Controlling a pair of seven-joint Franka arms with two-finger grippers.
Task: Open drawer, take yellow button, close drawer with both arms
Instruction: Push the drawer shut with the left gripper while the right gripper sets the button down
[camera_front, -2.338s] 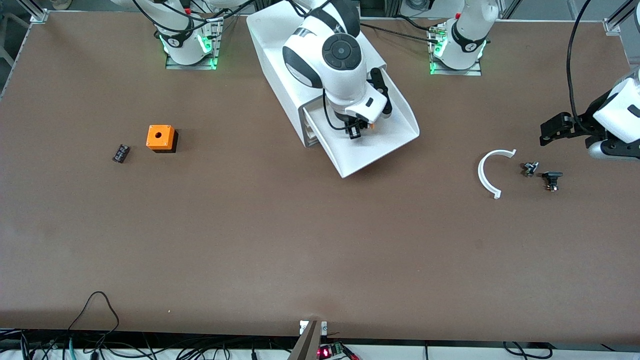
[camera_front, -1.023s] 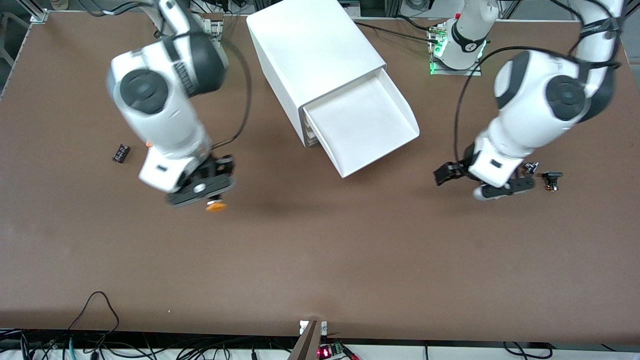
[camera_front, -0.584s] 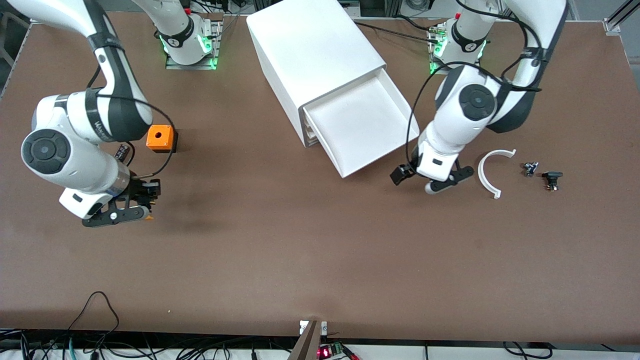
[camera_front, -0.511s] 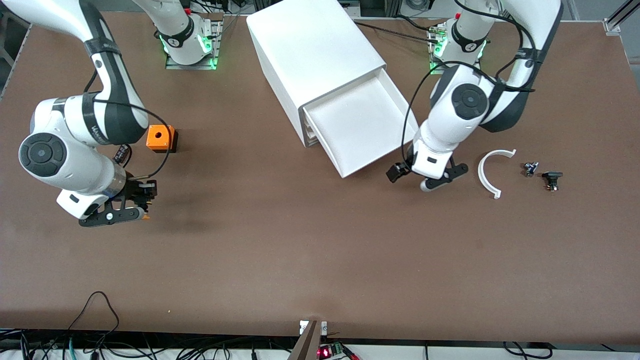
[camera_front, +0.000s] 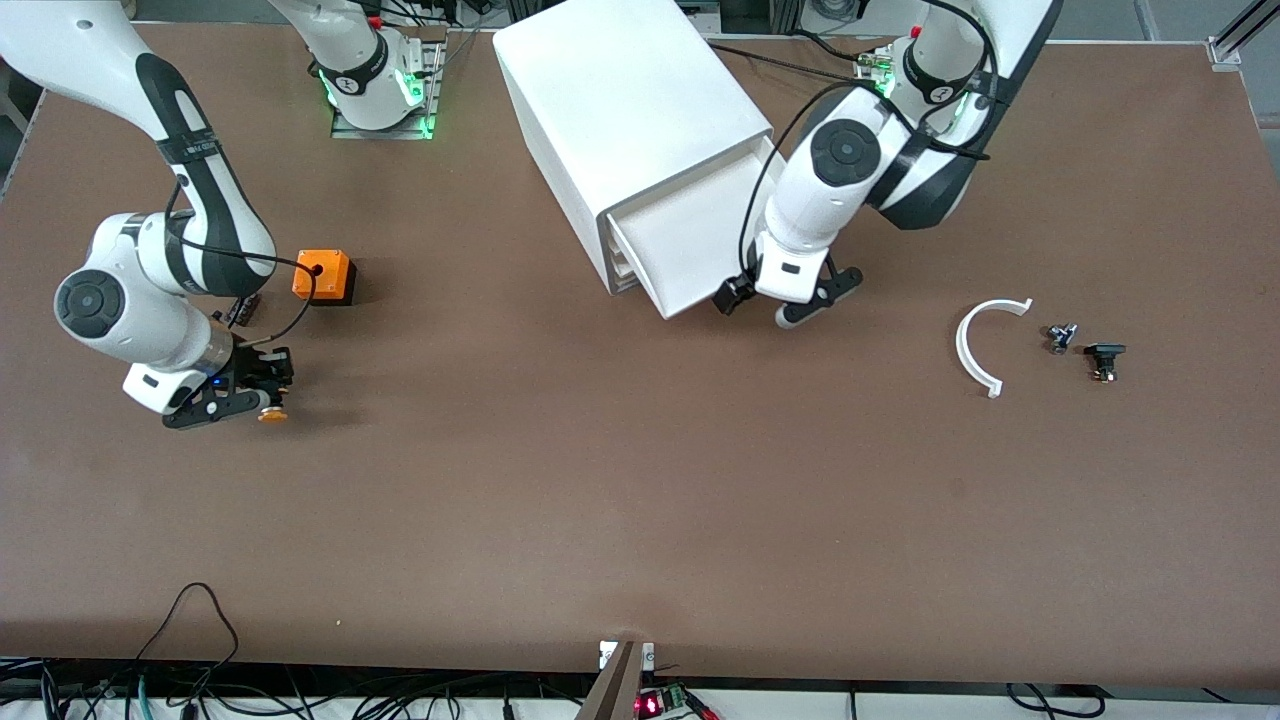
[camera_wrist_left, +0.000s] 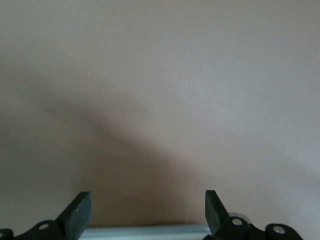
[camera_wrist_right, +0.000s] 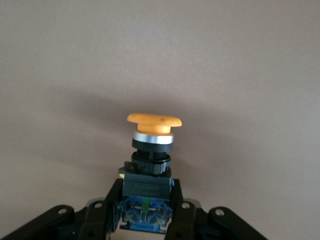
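The right pincer (camera_front: 262, 392) hangs low over the surface (camera_front: 600, 480) at the right arm's end, clamped on the button (camera_wrist_right: 151, 135). The left pincer (camera_front: 765, 300), fingers apart, sits against the drawer (camera_front: 672, 240) front edge.

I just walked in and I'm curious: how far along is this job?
Done: the button is out of the drawer, held in the right pincer over the table near the orange cube. In hand: the left pincer, open, is at the drawer's front edge. Left: the drawer is not yet shut.
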